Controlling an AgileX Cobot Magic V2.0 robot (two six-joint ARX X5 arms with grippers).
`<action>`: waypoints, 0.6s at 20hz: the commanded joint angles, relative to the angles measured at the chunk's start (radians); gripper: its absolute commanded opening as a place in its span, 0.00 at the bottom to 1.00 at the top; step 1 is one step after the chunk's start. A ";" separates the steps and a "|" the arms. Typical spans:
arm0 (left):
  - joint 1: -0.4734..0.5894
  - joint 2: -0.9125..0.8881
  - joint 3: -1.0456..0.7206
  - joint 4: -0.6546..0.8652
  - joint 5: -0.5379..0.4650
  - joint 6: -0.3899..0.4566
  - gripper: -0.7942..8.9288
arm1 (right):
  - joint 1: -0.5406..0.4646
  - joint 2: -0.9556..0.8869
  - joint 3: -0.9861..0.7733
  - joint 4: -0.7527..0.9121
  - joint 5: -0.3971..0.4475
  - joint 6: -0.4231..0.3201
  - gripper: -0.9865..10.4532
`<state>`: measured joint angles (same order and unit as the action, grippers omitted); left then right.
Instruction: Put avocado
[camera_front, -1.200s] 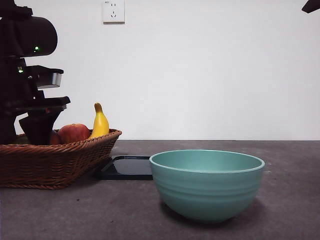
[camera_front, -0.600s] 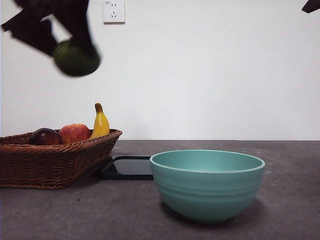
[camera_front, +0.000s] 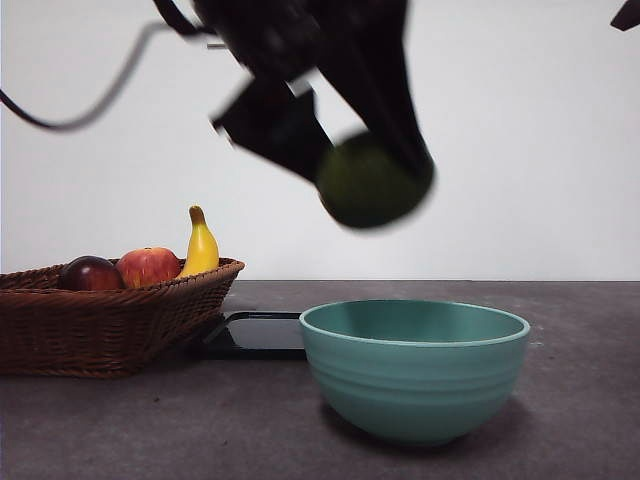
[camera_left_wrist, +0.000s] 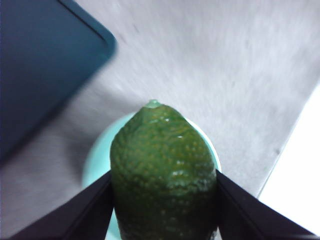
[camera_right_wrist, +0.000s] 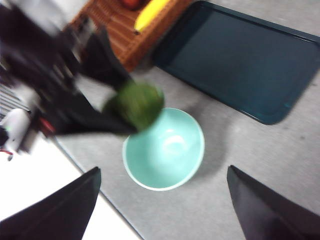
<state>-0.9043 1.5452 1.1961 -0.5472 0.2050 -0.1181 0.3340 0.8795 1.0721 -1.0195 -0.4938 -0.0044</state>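
Observation:
My left gripper (camera_front: 375, 185) is shut on the avocado (camera_front: 368, 183), a dull olive-green bumpy fruit, and holds it in the air above the teal bowl (camera_front: 414, 365). In the left wrist view the avocado (camera_left_wrist: 162, 175) sits between the two black jaws with the bowl's rim (camera_left_wrist: 95, 160) showing beneath it. The right wrist view shows the avocado (camera_right_wrist: 136, 104) over the far left rim of the bowl (camera_right_wrist: 165, 150). My right gripper (camera_right_wrist: 162, 210) is open and empty, high up and away from the bowl; it shows only as a black tip (camera_front: 625, 14) in the front view.
A wicker basket (camera_front: 100, 320) at the left holds a red apple (camera_front: 148, 266), a dark maroon fruit (camera_front: 90, 273) and a banana (camera_front: 200, 245). A dark tray (camera_front: 255, 335) lies flat between basket and bowl; it also shows in the right wrist view (camera_right_wrist: 240, 65).
The left gripper lifted the avocado out of the basket and carried it right and a little down, from above the basket to above the bowl. The right arm has not moved.

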 joint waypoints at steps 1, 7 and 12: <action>-0.033 0.080 0.023 0.030 -0.020 -0.002 0.33 | 0.004 0.008 0.019 0.000 0.005 -0.002 0.44; -0.066 0.222 0.023 0.064 -0.052 0.005 0.33 | 0.004 0.008 0.019 -0.003 0.005 -0.002 0.44; -0.077 0.266 0.023 0.073 -0.059 0.021 0.34 | 0.004 0.008 0.019 -0.003 0.005 -0.003 0.44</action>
<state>-0.9691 1.7893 1.1961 -0.4809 0.1493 -0.1135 0.3340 0.8795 1.0721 -1.0283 -0.4911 -0.0044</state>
